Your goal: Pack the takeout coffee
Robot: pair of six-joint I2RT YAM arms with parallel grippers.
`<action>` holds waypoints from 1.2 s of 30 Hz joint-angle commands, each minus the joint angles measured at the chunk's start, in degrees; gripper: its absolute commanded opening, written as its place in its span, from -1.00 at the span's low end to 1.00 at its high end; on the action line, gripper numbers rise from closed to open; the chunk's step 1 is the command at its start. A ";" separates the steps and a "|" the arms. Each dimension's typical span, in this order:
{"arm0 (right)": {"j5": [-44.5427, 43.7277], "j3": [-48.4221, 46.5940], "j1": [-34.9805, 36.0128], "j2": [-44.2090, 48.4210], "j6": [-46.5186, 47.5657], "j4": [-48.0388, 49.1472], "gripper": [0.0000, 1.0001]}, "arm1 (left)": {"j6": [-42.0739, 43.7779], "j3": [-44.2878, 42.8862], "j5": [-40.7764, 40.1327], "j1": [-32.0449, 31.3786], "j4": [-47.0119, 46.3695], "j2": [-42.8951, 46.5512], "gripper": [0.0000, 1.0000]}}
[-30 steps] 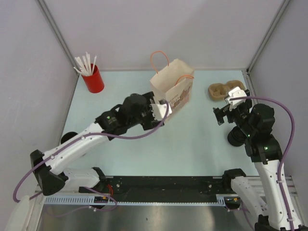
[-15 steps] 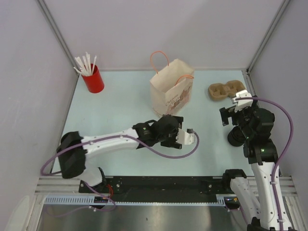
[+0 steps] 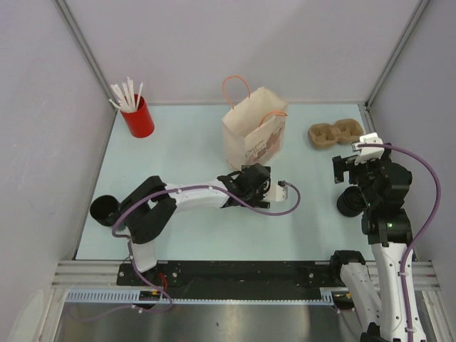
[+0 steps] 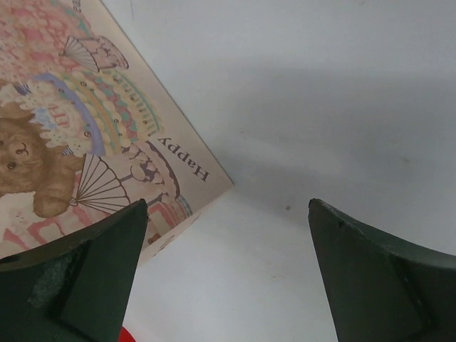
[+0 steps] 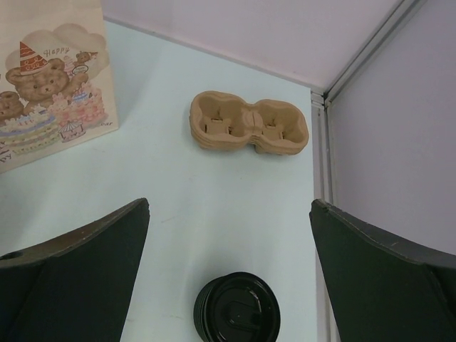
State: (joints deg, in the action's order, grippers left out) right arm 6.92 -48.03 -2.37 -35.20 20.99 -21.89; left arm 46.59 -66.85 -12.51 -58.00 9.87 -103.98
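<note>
Nothing is in hand yet, so I take your step to be the fetch. On the table [image 3: 185, 157] the paper bag [image 3: 254, 139] stands upright toward the back. Your left gripper [image 4: 226, 214] sits just in front of its printed face, jaws spread wide and empty. The right gripper [image 5: 229, 214] is also wide open and holds nothing, off at the right side.

The takeout coffee [image 3: 105, 209] sits at the near left edge, well apart from the bag and from both grippers, so use the left arm. Come in low, set the jaws either side of the cup wall below the rim, and close gently. A cup that small probably tips if you nudge it first. Carry it upright.

Mind the left arm's own folded links, which lie just beside the coffee and crowd the approach. The bag's orange handles [image 3: 236, 87] arch over its mouth and could catch a finger. The cardboard carrier [image 5: 249, 125] lies right of the bag, and the red cup [image 3: 139, 117] of straws [image 3: 125, 94] stands back left. The squat black lid [image 5: 237, 311] below the right gripper isn't your cup.
</note>
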 commanded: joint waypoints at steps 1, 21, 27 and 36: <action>-0.24 0.04 -0.18 0.66 -1.04 2.73 0.99 | 0.52 -2.67 -1.11 2.97 -2.84 -2.09 0.99; 0.82 -0.04 -0.70 1.62 -1.31 2.38 0.99 | 0.87 -11.01 -3.48 14.22 -2.40 -9.74 0.99; 1.17 0.04 -0.97 1.71 -1.48 2.38 0.99 | 1.05 -14.62 -4.10 17.04 -1.96 -13.08 0.99; 1.78 0.04 -1.58 1.98 -1.74 2.29 1.00 | 0.70 -21.91 -5.33 18.97 -0.47 -18.35 0.99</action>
State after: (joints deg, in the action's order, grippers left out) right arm 8.01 -47.86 -3.42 -33.78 20.25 -21.93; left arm 46.63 -83.79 -16.47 -39.62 9.37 -120.75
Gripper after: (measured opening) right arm 0.994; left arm 0.994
